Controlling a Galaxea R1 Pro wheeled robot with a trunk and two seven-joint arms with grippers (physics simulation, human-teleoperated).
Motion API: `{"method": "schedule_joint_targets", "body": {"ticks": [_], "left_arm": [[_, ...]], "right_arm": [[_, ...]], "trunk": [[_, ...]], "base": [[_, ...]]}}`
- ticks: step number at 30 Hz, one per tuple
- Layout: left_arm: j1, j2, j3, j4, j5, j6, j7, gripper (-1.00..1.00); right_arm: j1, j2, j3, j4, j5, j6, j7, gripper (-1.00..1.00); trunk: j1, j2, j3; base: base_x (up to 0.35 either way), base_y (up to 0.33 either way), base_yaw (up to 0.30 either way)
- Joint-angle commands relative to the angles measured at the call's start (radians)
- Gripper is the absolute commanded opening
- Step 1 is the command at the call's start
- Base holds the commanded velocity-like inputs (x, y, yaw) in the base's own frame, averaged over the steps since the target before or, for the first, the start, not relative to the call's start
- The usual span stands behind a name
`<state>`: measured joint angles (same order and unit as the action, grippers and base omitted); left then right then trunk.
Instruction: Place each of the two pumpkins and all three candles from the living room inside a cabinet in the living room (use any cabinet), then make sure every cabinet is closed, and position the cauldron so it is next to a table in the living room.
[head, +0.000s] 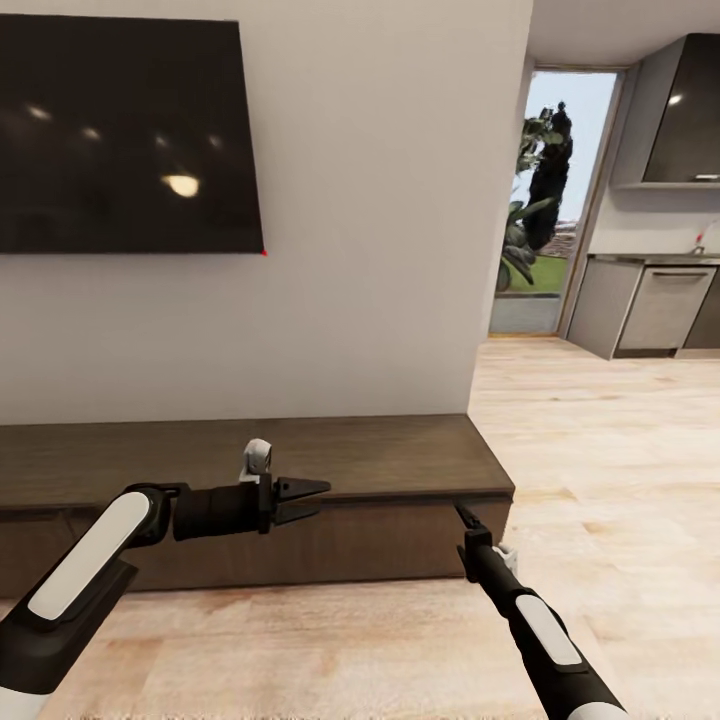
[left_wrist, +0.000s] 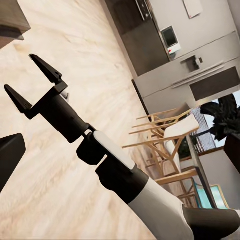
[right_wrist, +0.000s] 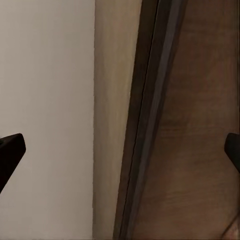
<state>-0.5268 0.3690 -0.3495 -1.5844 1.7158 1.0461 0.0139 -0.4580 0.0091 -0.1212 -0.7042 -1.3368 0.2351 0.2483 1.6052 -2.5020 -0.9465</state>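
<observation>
The long, low, dark brown cabinet (head: 390, 462) runs along the wall under the TV, and its fronts look closed. My left gripper (head: 322, 499) hovers open in front of the cabinet's top edge, pointing right, with nothing between its fingers. My right gripper (head: 462, 512) is close to the cabinet's front near its right end. It shows open and empty in the left wrist view (left_wrist: 20, 73). The right wrist view looks at the cabinet (right_wrist: 200, 125) edge from very near, with the fingertips (right_wrist: 10, 150) spread wide. The pumpkins, candles, cauldron and table are out of view.
A black TV (head: 120, 130) hangs on the white wall above the cabinet. To the right, light wood floor (head: 600, 450) leads to a kitchen counter (head: 660, 310) and a glass door with a plant (head: 540, 190). Wooden dining chairs (left_wrist: 165, 145) stand off to my right.
</observation>
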Motion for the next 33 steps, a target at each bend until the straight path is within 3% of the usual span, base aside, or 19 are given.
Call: {"method": "schedule_joint_targets", "body": {"ticks": [1,24,30,33], "left_arm": [[-0.001,0.001,-0.001,0.000,0.004,0.001,0.001,1.00],[-0.001,-0.001,-0.002,-0.001,0.004,0.001,0.001,1.00],[-0.001,-0.001,-0.002,-0.002,0.005,0.001,0.001,1.00],[-0.001,-0.001,-0.002,-0.001,0.004,0.001,0.001,1.00]], "right_arm": [[-0.001,0.001,-0.005,0.000,-0.008,0.009,0.002,1.00],[-0.001,0.005,-0.005,-0.001,-0.001,-0.025,-0.009,1.00],[0.000,0.002,0.000,-0.001,0.001,-0.025,0.005,1.00],[0.001,-0.001,-0.001,-0.001,0.002,-0.021,0.071,1.00]], "trunk": [[0.000,-0.001,-0.005],[0.011,-0.006,-0.094],[0.011,-0.006,-0.094],[0.011,-0.006,-0.094]], "base": [[0.000,0.000,0.000],[0.000,0.000,0.000],[0.000,0.000,0.000],[0.000,0.000,0.000]]}}
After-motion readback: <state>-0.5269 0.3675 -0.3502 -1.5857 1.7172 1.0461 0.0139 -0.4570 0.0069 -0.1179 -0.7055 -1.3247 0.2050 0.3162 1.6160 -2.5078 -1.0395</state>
